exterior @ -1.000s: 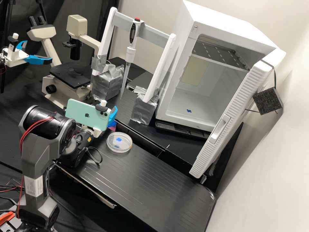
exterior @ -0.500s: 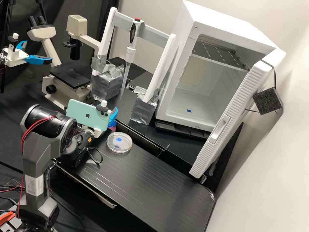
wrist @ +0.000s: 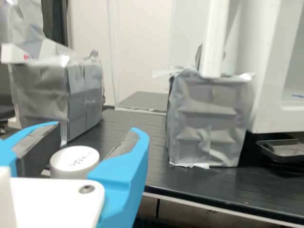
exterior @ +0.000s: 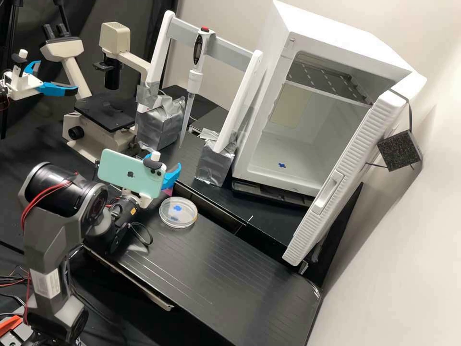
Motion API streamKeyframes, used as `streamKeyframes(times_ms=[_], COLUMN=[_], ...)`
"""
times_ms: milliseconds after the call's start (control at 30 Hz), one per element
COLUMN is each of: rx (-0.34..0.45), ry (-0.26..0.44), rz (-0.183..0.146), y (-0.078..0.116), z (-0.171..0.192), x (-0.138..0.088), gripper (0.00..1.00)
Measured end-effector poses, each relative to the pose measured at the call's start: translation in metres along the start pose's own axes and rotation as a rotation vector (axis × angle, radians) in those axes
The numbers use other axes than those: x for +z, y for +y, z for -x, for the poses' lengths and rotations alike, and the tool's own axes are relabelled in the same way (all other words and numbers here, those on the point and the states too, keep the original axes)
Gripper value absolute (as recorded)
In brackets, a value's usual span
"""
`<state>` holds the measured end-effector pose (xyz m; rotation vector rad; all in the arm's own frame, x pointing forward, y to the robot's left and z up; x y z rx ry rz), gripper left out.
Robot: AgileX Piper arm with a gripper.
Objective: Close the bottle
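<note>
by the look of it the job is under way but not finished. the end effector [wrist: 98, 128] is spread fairly wide, its two blue fingers [wrist: 124, 165] standing on either side of the bottle's white cap [wrist: 75, 158]. a strip of dark desk [wrist: 140, 124] shows between the cap and one finger, so i read it as not gripped. the wrist view has the cap upright over the desk, in front of two taped blocks [wrist: 206, 124], handwriting on its flat top. what is under the cap is hidden by the end effector, so i cannot tell how the bottle stands or whether the cap is seated, loose or fully tight.

what seems done is the lining up: the cap lies within reach of both fingers. what is left, in my judgement, is to close on it, press or turn it until it is tight, then let go and back off. closing off-centre could tip the bottle or set the cap crooked. in the high view, the end effector is behind the phone [exterior: 130, 172], near the petri dish [exterior: 178, 213].
</note>
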<state>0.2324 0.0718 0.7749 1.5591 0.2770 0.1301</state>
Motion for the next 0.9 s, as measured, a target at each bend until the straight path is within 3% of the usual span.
streamKeyframes(times_ms=[167, 400, 600, 733, 900], rx=[0.067, 0.116, 0.177, 0.271, 0.292], ry=[0.025, 0.034, -0.014, -0.093, -0.109], rz=[-0.045, -0.084, -0.101, -0.122, -0.168], y=[0.02, 0.039, 0.047, 0.051, 0.053], z=[0.014, 0.022, 0.024, 0.025, 0.028], x=[-0.001, 0.005, 0.013, 0.017, 0.02], gripper=[1.0, 1.0, 1.0, 1.0, 1.0])
